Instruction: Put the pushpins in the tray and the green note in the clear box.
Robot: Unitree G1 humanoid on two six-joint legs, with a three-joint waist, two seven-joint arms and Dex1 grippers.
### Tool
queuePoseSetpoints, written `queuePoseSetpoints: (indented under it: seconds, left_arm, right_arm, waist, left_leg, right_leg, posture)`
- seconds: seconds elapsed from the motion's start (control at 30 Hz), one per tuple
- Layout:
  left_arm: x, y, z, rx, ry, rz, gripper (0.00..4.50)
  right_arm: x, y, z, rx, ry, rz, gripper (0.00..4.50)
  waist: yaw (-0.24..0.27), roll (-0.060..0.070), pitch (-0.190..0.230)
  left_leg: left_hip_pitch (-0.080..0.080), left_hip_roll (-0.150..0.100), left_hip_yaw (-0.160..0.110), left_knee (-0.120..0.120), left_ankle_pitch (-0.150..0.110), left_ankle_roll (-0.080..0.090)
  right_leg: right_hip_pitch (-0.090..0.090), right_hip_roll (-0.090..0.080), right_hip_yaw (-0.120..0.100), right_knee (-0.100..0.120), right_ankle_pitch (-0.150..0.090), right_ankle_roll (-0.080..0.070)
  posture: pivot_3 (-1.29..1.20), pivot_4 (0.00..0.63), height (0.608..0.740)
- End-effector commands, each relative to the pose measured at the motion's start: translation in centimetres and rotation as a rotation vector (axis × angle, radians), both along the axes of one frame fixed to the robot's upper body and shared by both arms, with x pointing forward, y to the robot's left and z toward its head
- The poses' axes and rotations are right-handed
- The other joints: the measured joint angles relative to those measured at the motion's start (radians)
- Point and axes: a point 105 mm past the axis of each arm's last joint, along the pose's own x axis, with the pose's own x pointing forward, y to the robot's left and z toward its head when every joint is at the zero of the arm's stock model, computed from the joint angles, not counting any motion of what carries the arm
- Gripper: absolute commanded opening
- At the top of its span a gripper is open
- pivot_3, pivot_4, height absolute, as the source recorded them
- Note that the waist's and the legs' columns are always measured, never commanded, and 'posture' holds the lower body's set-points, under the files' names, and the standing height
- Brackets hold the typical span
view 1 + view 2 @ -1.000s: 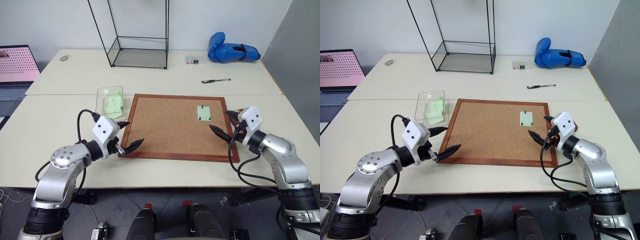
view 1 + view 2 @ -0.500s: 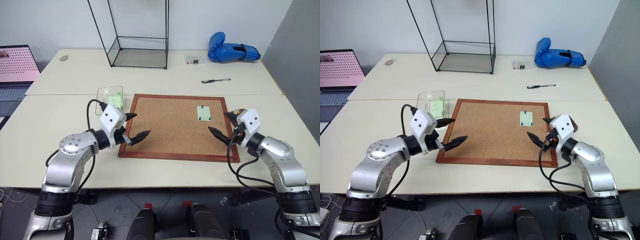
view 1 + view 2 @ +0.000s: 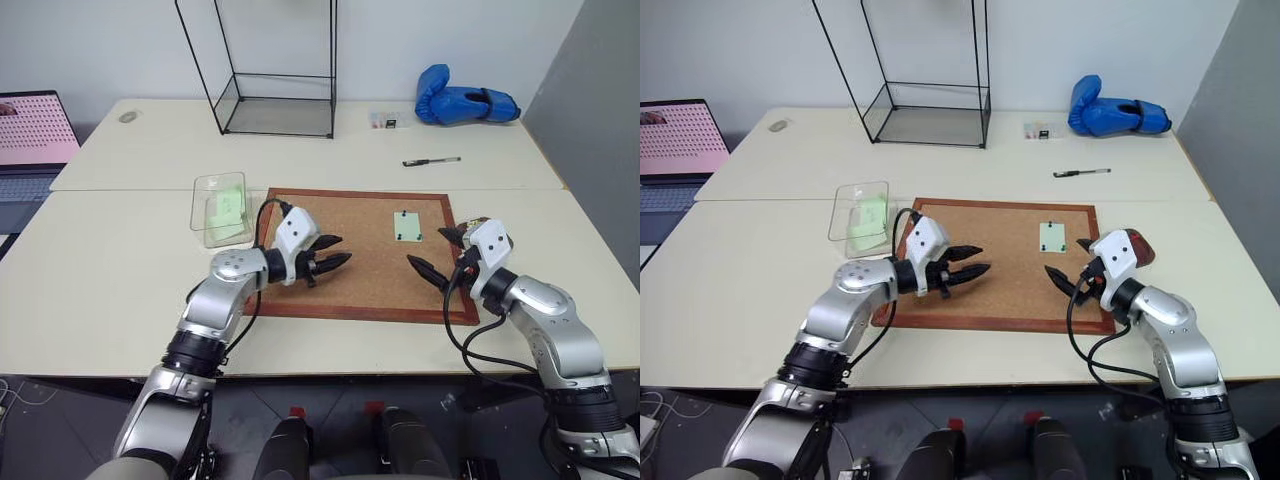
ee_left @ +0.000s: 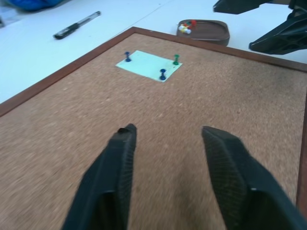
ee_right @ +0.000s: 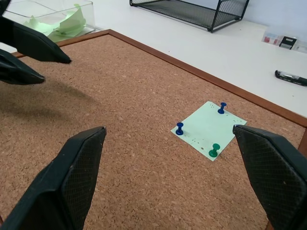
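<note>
The pale green note [image 3: 407, 226] lies on the corkboard, pinned by three pushpins: two blue [image 5: 179, 128] [image 5: 221, 108] and one green [image 5: 214, 150]. The reddish-brown tray [image 4: 204, 31] sits just off the board's right edge with several coloured pins in it, partly hidden behind my right gripper. The clear box [image 3: 222, 207] stands at the board's left corner with green slips inside. My left gripper [image 3: 335, 252] hovers over the board's left half, fingers apart and empty. My right gripper [image 3: 428, 248] is wide open above the board's right edge, close to the note.
The wood-framed corkboard [image 3: 375, 285] fills the table's middle. At the back stand a tall wire-framed rack, a blue boxing glove [image 3: 460, 103], a pen [image 3: 432, 161] and small items [image 3: 384, 121]. A laptop [image 3: 30, 140] sits far left.
My left gripper has swung right from the board's left edge to over its cork, and its fingers have narrowed. The right gripper has barely moved.
</note>
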Motion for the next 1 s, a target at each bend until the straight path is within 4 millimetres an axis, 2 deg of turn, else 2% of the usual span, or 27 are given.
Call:
queuePoseSetpoints:
  seconds: [0.03, 0.23, 0.43, 0.67, 0.87, 1.0]
  left_arm:
    - [0.9, -1.0, 0.4, -0.003, -0.032, -0.019, 1.28]
    - [1.6, -1.8, -1.9, 0.020, 0.034, -0.030, 0.03]
    - [1.2, -1.6, -5.2, 0.107, 0.097, -0.043, 0.03]
    - [0.7, -1.6, -5.7, 0.118, 0.095, -0.057, 0.03]
    - [0.4, -1.3, -5.7, 0.115, 0.103, -0.046, 0.03]
    - [0.3, -1.1, -5.7, 0.113, 0.106, -0.041, 0.00]
  right_arm:
    - [0.3, 0.6, 1.6, 0.013, -0.047, 0.010, 4.50]
    - [1.7, 1.3, 1.7, 0.005, -0.036, 0.002, 4.50]
    - [4.7, 1.3, 1.8, 0.037, 0.025, -0.069, 4.50]
    - [9.1, 1.6, 1.8, 0.047, 0.064, -0.150, 4.50]
    - [11.9, 1.7, 1.3, 0.024, 0.080, -0.211, 4.50]
    - [12.7, 1.8, 0.8, -0.001, 0.087, -0.234, 3.83]
  waist:
    - [0.000, 0.000, 0.000]
    - [0.000, 0.000, 0.000]
    - [0.001, 0.000, 0.000]
    - [0.000, 0.001, -0.001]
    - [-0.002, 0.001, -0.001]
    - [-0.004, 0.001, -0.001]
  left_leg:
    - [0.000, 0.000, 0.000, 0.000, 0.000, 0.000]
    - [0.000, 0.000, 0.000, 0.000, 0.000, 0.000]
    - [0.000, 0.000, 0.000, 0.000, 0.000, 0.000]
    - [0.002, -0.001, 0.000, 0.000, 0.000, 0.000]
    - [0.002, -0.001, 0.000, 0.000, 0.000, 0.000]
    - [0.002, -0.001, 0.000, 0.000, 0.000, 0.000]
  right_leg:
    - [0.000, 0.000, 0.000, 0.000, 0.000, 0.000]
    - [0.000, 0.000, 0.000, 0.000, 0.000, 0.000]
    - [0.000, 0.000, 0.000, 0.000, 0.000, 0.000]
    - [0.002, 0.000, 0.000, 0.000, 0.000, 0.001]
    - [0.002, 0.000, 0.000, 0.000, 0.001, 0.000]
    - [0.002, 0.000, 0.001, 0.000, 0.001, 0.000]
  posture:
    - [0.00, 0.150, 0.740]
    - [0.00, 0.150, 0.740]
    - [0.00, 0.150, 0.740]
    - [0.00, 0.150, 0.740]
    - [0.00, 0.150, 0.740]
    - [0.00, 0.150, 0.740]
